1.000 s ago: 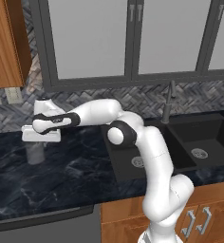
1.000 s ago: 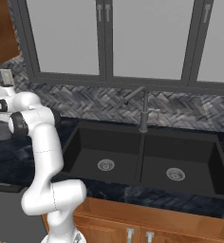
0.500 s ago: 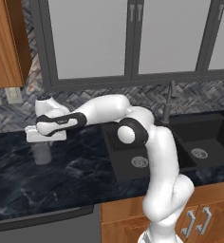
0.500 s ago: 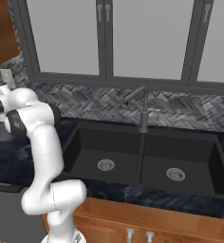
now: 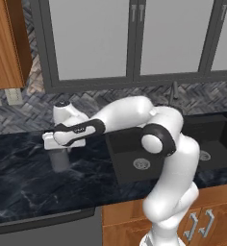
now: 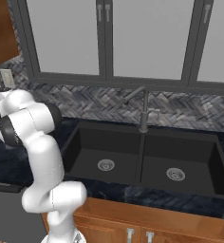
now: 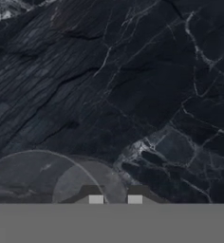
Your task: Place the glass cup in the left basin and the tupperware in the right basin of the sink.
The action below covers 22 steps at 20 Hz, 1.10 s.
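Left base view has the gripper [image 5: 59, 153] reaching down over the dark marble counter [image 5: 19, 173], well left of the sink [image 5: 134, 158], with the glass cup [image 5: 60, 160] hanging under it and looking clear of the stone. Hand view puts the two fingertips [image 7: 96, 199] close together across the cup's rim [image 7: 38, 154], so the jaws are clenched on the cup wall. To do this step well, I judge the lift should go straight up, keeping the cup level, before any swing right toward the left basin [image 6: 102, 159], since a thin rim pinch can slip if the cup tilts. The right basin [image 6: 180, 166] sits beyond the divider by the faucet [image 6: 143, 111]. No brand, label or writing can be read anywhere.
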Available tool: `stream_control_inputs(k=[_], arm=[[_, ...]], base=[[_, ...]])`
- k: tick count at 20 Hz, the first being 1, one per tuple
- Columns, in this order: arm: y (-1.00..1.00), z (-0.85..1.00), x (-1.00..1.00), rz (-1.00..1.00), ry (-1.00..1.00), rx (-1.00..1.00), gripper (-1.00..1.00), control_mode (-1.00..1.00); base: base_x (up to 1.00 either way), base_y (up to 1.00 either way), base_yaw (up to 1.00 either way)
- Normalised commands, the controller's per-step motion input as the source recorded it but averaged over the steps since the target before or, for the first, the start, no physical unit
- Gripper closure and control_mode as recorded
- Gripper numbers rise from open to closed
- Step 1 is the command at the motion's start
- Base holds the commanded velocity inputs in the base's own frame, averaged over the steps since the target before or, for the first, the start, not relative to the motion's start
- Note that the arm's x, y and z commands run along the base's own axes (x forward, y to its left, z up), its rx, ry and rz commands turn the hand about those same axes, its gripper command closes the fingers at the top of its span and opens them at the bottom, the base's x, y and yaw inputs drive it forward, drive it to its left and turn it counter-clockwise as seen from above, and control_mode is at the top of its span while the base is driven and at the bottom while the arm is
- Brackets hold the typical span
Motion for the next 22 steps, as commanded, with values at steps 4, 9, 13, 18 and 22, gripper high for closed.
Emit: stream_control_inputs(k=[4,9,13,18,22], arm=[[-0.74,0.05,-0.16,0.0,-0.04,0.0,1.0,-1.0],[-0.73,0.06,-0.01,0.0,-0.01,0.01,1.0,-1.0],[-0.71,0.06,0.0,0.0,-0.01,0.01,1.0,-1.0],[-0.67,0.04,0.0,0.0,0.0,0.01,1.0,-1.0],[-0.63,0.06,0.0,0.0,0.0,0.01,1.0,-1.0]], base=[[0.0,0.0,0.0],[0.0,0.0,0.0],[0.0,0.0,0.0],[0.0,0.0,0.0],[0.0,0.0,0.0]])
